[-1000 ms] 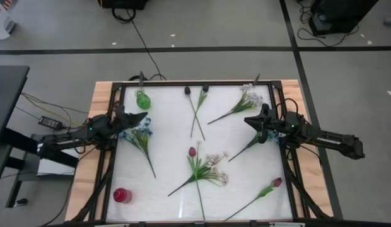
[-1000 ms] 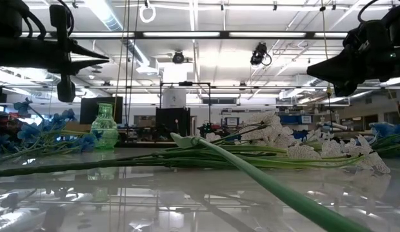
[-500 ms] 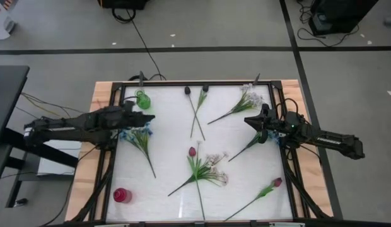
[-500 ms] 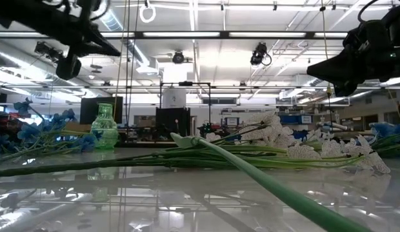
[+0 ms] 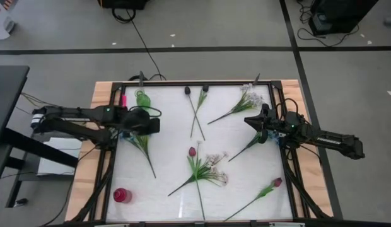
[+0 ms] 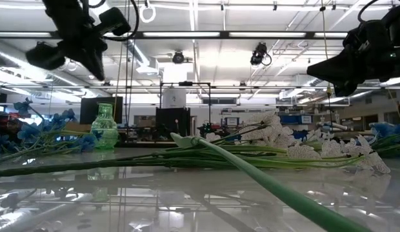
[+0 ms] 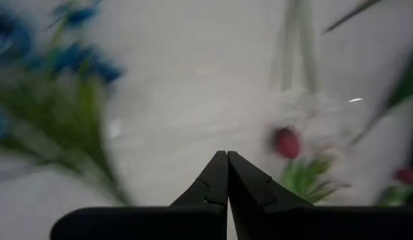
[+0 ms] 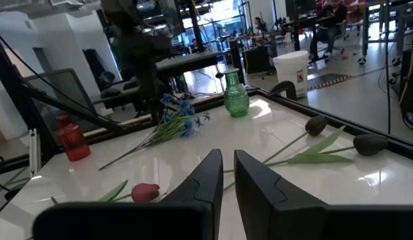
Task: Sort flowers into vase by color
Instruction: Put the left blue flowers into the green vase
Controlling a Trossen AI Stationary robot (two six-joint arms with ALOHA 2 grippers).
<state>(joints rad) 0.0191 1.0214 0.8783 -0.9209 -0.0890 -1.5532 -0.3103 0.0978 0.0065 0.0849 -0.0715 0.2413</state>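
Several flowers lie flat on the white table: a blue one (image 5: 140, 137) at the left, two dark buds (image 5: 196, 89) at the far edge, white sprays (image 5: 249, 98) (image 5: 215, 161), and red tulips (image 5: 192, 151) (image 5: 277, 181). My left gripper (image 5: 156, 125) hangs shut above the blue flower's blossom end, pointing steeply down; in its wrist view (image 7: 226, 157) nothing is between the fingers. My right gripper (image 5: 247, 119) waits level at the table's right edge; its fingers (image 8: 228, 160) stand a narrow gap apart, holding nothing.
A green vase (image 5: 142, 99) stands at the far left corner and a red vase (image 5: 122, 195) at the near left corner. A black frame (image 5: 195, 84) rims the table. Another stem (image 5: 243, 149) lies just below my right gripper.
My left gripper has come down and swung out from the table's left edge toward its middle, over the blue flower. It has tipped from level to pointing steeply down. No flower has moved.
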